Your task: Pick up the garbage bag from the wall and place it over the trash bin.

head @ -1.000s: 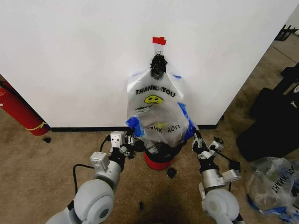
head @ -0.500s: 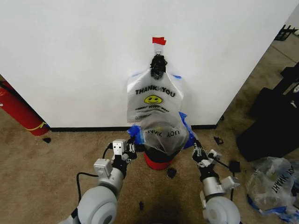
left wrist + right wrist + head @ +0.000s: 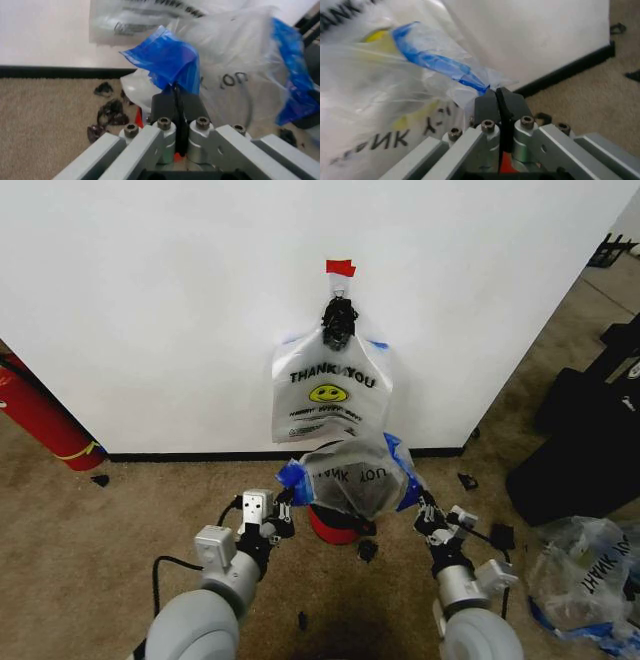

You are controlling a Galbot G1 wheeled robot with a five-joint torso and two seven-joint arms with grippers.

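Two claws are clenched on one garbage bag [image 3: 352, 472]: our left claw [image 3: 287, 498] pinches its blue trim on one side, our right claw [image 3: 418, 498] the blue edge on the other. Between them the bag billows open just above the trash bin [image 3: 335, 525], whose red base shows on the carpet [image 3: 100, 540] below. Behind, a second smiley bag [image 3: 331, 387] hangs on the wall [image 3: 150, 310] under a red tape piece [image 3: 340, 267].
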